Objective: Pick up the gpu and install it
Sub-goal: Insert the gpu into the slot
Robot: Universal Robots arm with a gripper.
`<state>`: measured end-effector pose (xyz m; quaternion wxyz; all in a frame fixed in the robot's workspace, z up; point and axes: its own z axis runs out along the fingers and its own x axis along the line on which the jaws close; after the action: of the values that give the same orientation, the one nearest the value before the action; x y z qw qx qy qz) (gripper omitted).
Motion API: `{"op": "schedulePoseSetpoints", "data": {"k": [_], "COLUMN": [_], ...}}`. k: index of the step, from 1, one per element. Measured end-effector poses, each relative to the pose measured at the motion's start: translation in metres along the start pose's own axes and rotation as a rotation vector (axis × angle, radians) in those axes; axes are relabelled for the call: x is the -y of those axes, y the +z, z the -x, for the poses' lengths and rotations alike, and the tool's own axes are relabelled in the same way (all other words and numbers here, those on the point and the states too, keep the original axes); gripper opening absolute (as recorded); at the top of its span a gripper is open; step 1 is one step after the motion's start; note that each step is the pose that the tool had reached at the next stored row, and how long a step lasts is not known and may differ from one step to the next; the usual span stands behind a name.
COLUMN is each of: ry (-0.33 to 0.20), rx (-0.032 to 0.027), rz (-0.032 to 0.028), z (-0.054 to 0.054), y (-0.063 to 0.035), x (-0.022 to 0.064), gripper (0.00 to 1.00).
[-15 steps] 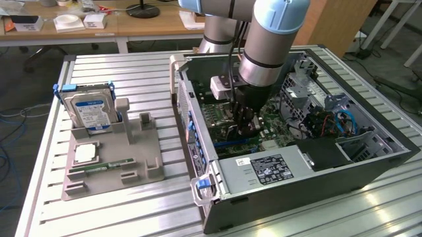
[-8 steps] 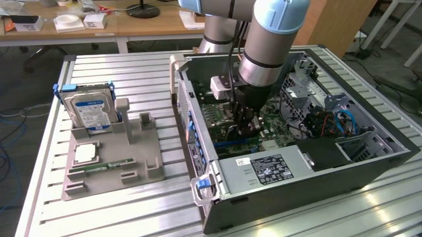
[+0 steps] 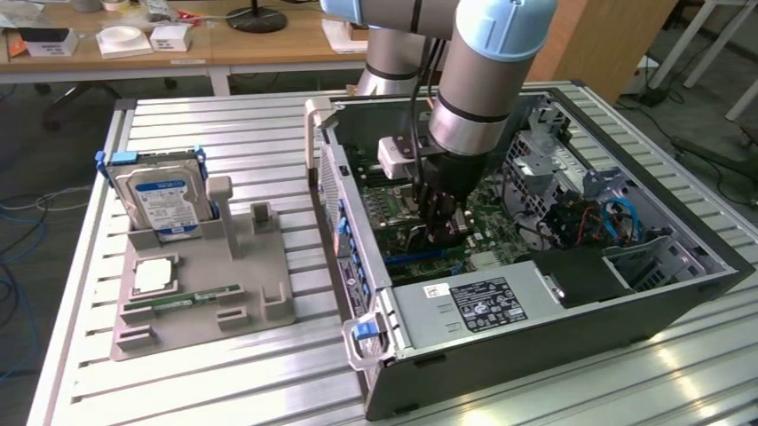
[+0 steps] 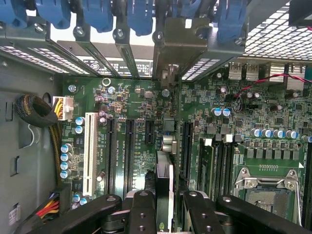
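Clamping the flat green gpu card (image 4: 165, 190), edge-on with its silver bracket, in the black two-fingered claw (image 4: 165, 202), partly closed on it. Holding it over the black slots of the green motherboard (image 4: 136, 97). In the exterior view, reaching into the open black computer case (image 3: 663, 293) on the slatted aluminium table (image 3: 237, 124), wooden desks (image 3: 272, 44) behind.

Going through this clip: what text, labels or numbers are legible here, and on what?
Nothing reads clearly enough to quote.
Blue-white label on the hard drive: too small.
Black sticker on the power supply: blurred.
White print on the motherboard: too small.
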<state>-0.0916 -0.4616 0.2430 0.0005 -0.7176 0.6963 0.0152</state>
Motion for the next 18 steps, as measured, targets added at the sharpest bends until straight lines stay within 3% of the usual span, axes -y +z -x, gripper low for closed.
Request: {"op": "schedulePoseSetpoints", "data": {"k": [18], "ry": [0.001], "rx": [0.0001], "rz": [-0.0003], "z": [0.0], "y": [0.0003], "x": [-0.0014], "gripper": [0.27]}}
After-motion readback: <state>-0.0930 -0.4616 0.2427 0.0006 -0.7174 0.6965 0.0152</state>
